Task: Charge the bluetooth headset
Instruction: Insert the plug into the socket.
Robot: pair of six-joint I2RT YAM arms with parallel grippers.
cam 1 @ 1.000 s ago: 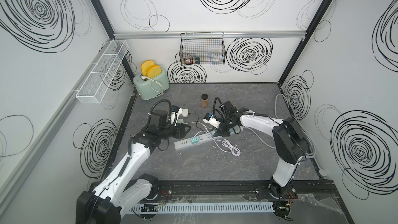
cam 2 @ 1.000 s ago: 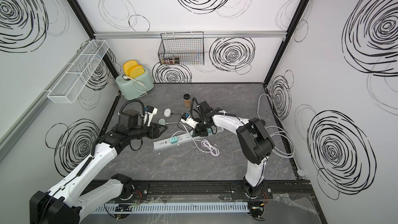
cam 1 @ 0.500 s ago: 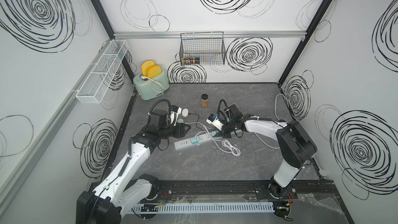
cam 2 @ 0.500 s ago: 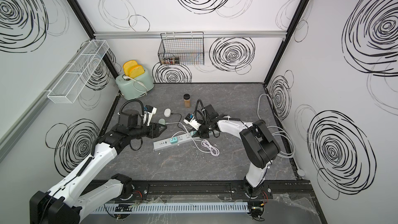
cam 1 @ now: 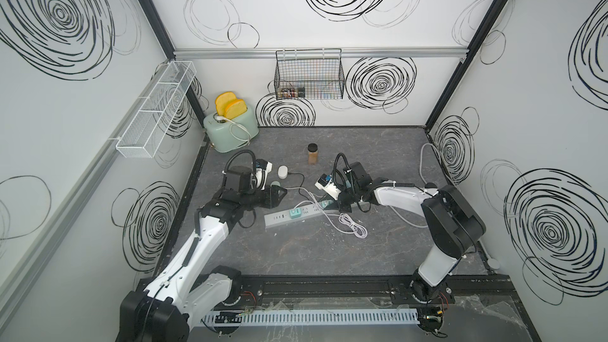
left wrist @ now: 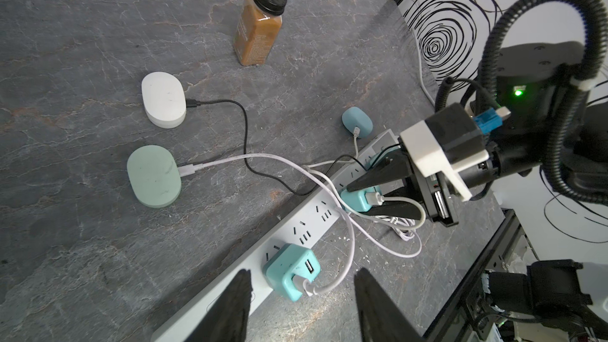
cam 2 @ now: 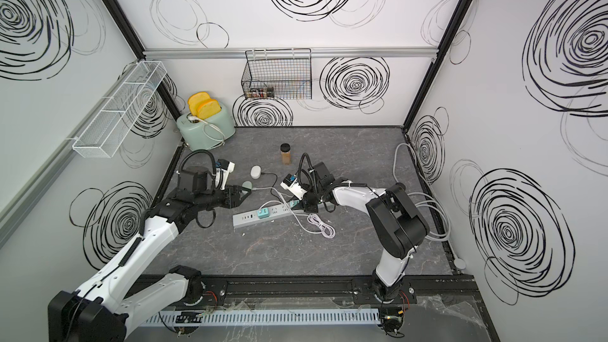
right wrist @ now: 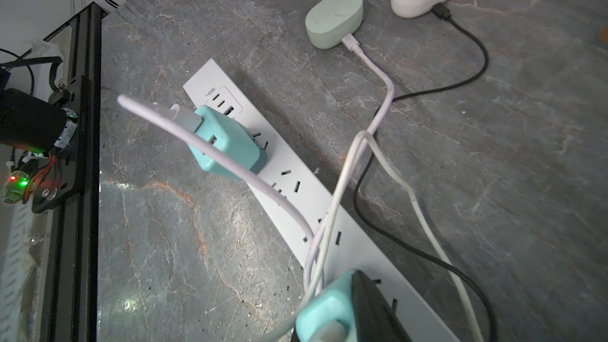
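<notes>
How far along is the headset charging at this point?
Done: the mint-green oval earbud case has a pale cable plugged in, and one teal cube adapter sits in the white power strip. In hand: the right end effector grips a second teal adapter on the strip. Remaining: confirming it is seated; the left end effector hangs open.

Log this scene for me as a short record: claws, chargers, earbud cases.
left claw: open, empty, facing the power strip
right claw: closed on a teal adapter at the strip
second teal adapter: plugged into the strip, pale cable attached
white case: black cable plugged in
green case: pale cable plugged in
blue case: white cable plugged in
</notes>
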